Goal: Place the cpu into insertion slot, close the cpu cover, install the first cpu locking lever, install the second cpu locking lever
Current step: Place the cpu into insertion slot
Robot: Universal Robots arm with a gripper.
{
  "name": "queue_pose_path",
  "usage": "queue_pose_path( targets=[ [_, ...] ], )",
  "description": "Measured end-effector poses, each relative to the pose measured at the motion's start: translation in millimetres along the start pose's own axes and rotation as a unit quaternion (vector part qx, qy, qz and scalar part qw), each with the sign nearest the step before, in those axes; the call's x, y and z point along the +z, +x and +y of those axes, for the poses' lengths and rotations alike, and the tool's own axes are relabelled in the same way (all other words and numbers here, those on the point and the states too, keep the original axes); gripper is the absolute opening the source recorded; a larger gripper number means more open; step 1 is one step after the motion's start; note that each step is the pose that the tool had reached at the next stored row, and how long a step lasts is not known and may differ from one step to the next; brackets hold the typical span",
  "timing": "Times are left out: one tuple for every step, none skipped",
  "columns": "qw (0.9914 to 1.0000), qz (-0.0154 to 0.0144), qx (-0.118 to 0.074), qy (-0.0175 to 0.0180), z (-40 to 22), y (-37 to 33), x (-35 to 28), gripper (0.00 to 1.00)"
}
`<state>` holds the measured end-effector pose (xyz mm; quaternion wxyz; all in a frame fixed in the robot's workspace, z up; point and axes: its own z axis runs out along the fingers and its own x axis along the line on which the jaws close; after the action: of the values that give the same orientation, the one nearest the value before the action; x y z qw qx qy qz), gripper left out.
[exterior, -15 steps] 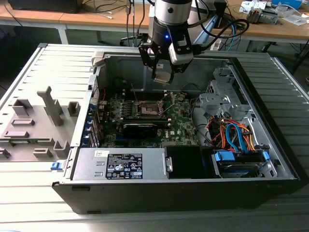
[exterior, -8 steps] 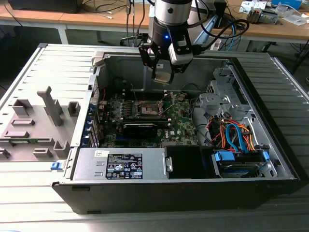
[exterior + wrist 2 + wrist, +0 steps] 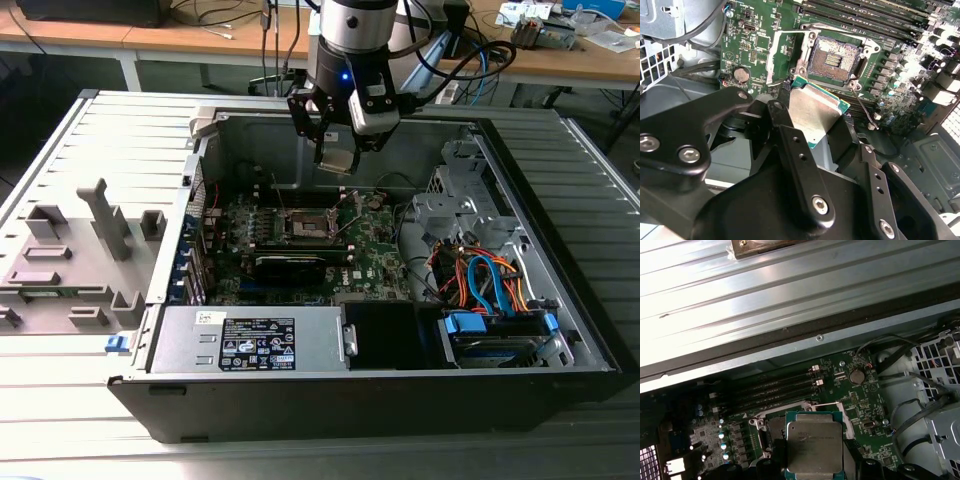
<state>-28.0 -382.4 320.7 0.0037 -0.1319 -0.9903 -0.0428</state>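
My gripper (image 3: 336, 152) hangs inside the open computer case, shut on the cpu (image 3: 338, 160), a small square chip with a silvery top. In both wrist views the cpu (image 3: 815, 111) (image 3: 814, 447) sits between the black fingers (image 3: 781, 116), held by its edges. The insertion slot (image 3: 834, 59) (image 3: 308, 224) lies bare on the green board, below the chip and apart from it. The cpu cover (image 3: 785, 56), a silver frame, stands swung open beside the slot. A thin locking lever (image 3: 863, 107) sticks out unlatched at the slot's corner.
A long black card (image 3: 290, 262) lies just in front of the slot, with memory slots (image 3: 775, 387) behind it. The power supply (image 3: 250, 342) and a drive cage with coloured cables (image 3: 490, 290) take up the case's front. A grey fixture (image 3: 80, 250) stands on the exterior view's left.
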Motion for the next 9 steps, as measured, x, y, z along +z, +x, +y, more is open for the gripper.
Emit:
queue_pose_path(
  targets=[
    [1.00000, -0.0001, 0.000, 0.0000, 0.0, 0.0, 0.1, 0.54],
    [1.00000, -0.0001, 0.001, 0.0000, 0.0, 0.0, 0.1, 0.54],
    [1.00000, -0.0001, 0.001, 0.0000, 0.0, 0.0, 0.3, 0.54],
    [1.00000, -0.0001, 0.001, 0.0000, 0.0, 0.0, 0.3, 0.54],
    [1.00000, -0.0002, 0.002, 0.0000, 0.0, 0.0, 0.4, 0.54],
    [1.00000, -0.0002, 0.002, 0.0000, 0.0, 0.0, 0.4, 0.54],
    [1.00000, -0.0002, 0.002, 0.0000, 0.0, 0.0, 0.5, 0.54],
    [1.00000, -0.0003, 0.003, 0.0000, 0.0, 0.0, 0.6, 0.54],
    [1.00000, -0.0003, 0.003, 0.0000, 0.0, 0.0, 0.6, 0.54]
  ],
)
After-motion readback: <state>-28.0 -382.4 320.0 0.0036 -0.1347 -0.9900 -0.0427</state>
